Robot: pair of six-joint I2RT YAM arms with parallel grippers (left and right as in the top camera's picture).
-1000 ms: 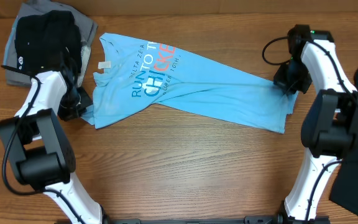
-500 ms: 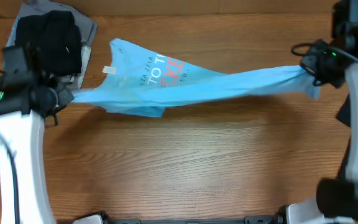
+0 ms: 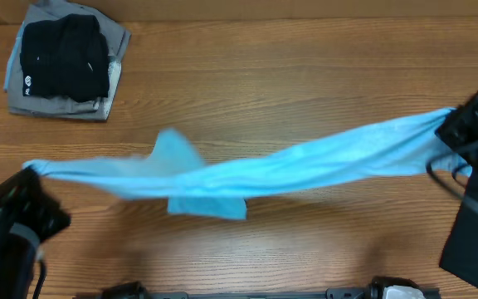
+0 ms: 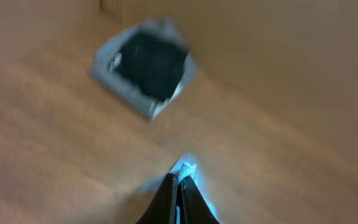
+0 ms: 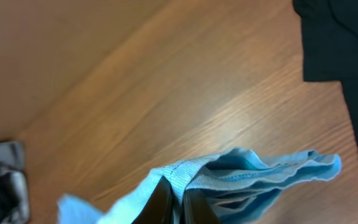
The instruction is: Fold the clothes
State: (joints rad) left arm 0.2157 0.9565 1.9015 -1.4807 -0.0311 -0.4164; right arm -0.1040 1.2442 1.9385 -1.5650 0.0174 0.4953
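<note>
The clothes, a light blue T-shirt (image 3: 247, 173), hang stretched in a long band above the table, from lower left to upper right in the overhead view. My left gripper (image 3: 30, 173) is shut on its left end, and a blue corner (image 4: 184, 168) pokes out past the closed black jaws. My right gripper (image 3: 455, 126) is shut on the right end, where bunched blue hem (image 5: 253, 174) fans out to the right of the jaws. A loose flap (image 3: 207, 205) droops under the band's middle.
A folded stack of black and grey garments (image 3: 63, 60) lies at the table's back left, also in the left wrist view (image 4: 146, 65). A large dark garment (image 3: 476, 224) lies along the right edge, and shows in the right wrist view (image 5: 344, 43).
Both arms have risen and pulled toward the front, lifting the shirt off the table and stretching it taut. The printed lettering no longer shows.
</note>
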